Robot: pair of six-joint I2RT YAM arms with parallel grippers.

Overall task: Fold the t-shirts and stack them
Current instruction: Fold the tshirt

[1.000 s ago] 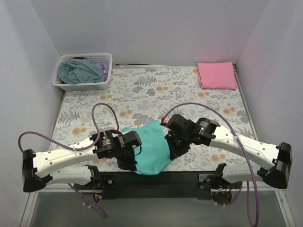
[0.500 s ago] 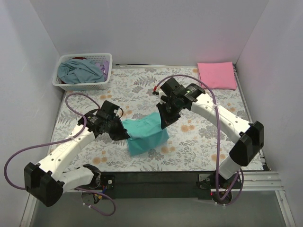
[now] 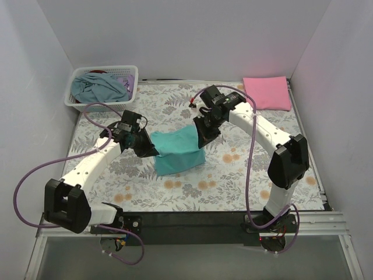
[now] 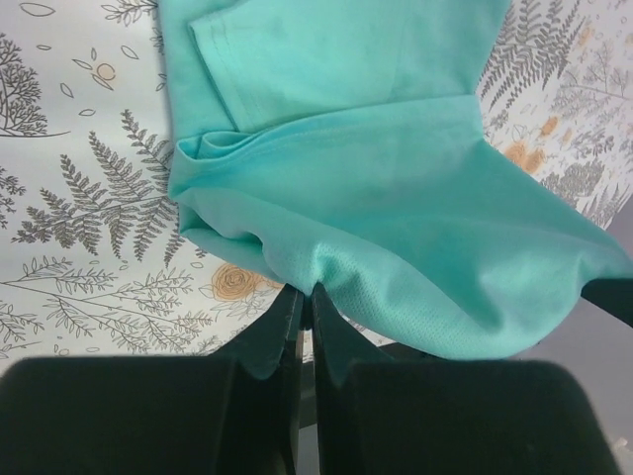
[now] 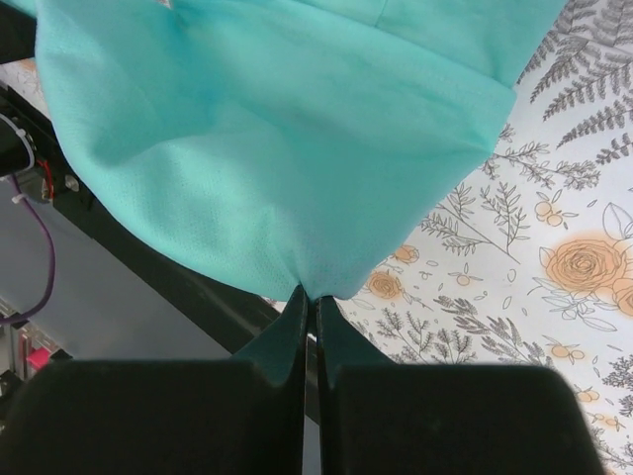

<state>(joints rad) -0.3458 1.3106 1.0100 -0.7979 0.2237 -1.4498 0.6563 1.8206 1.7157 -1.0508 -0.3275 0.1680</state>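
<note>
Jaws pinch teal t-shirt (image 3: 178,154) — opposite edges.

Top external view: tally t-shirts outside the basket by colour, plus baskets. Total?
teal t-shirt: 1
pink t-shirt: 1
white basket: 1 (cloth inside not counted)
Total: 3

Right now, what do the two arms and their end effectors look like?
The left arm and right arm have white links, black joints and a looping purple cable. The left end effector and right end effector are black, with two tapered fingers.
</note>
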